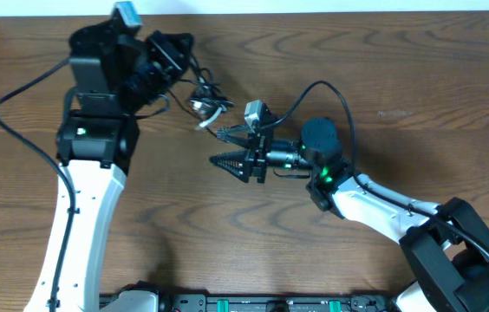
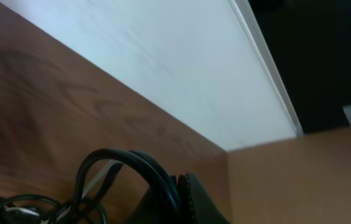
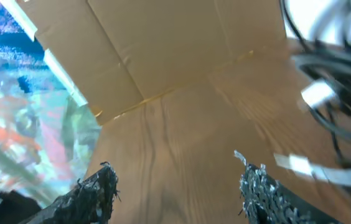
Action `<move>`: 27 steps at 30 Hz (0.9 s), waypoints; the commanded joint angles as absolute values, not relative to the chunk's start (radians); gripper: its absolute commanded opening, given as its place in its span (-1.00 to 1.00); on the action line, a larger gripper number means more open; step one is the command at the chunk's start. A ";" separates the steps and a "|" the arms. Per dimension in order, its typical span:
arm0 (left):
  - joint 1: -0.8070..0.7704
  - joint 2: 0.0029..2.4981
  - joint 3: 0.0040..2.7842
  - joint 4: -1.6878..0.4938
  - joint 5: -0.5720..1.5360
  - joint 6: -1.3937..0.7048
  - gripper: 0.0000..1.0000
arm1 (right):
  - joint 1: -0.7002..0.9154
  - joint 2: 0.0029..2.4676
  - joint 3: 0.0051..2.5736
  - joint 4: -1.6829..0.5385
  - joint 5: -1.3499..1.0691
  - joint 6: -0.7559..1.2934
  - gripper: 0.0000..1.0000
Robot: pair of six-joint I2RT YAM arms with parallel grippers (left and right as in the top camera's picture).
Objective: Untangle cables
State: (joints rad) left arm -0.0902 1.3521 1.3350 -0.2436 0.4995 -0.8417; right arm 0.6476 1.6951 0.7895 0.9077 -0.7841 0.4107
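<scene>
The cables lie as a small black and white tangle on the wooden table, between the two arms. My left gripper is at the tangle's upper left. In the left wrist view its jaws are shut on a black cable that loops up from the tangle. My right gripper is open and empty, just right of and below the tangle. In the right wrist view its two fingers stand wide apart over bare wood, with the cables blurred at the right edge.
A thick black robot wire arcs over the right arm, another runs left of the left arm. A cardboard wall borders the table's left side and a white wall its far side.
</scene>
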 commanded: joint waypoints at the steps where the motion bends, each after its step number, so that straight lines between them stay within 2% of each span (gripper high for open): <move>1: -0.131 1.346 1.350 -0.238 0.505 -0.852 -0.85 | 0.673 1.700 0.797 0.949 -0.662 0.410 0.25; 9: -0.209 1.346 1.350 -0.249 0.506 -0.851 -0.85 | 0.673 1.700 0.797 1.036 -0.504 0.356 0.23; 21: -0.236 1.346 1.350 -0.292 0.517 -0.900 -0.85 | 0.670 1.700 0.797 1.058 -0.307 0.306 0.23; 27: -0.310 1.346 1.350 -0.304 0.516 -0.919 -0.85 | 0.636 1.700 0.797 1.063 -0.226 0.315 0.10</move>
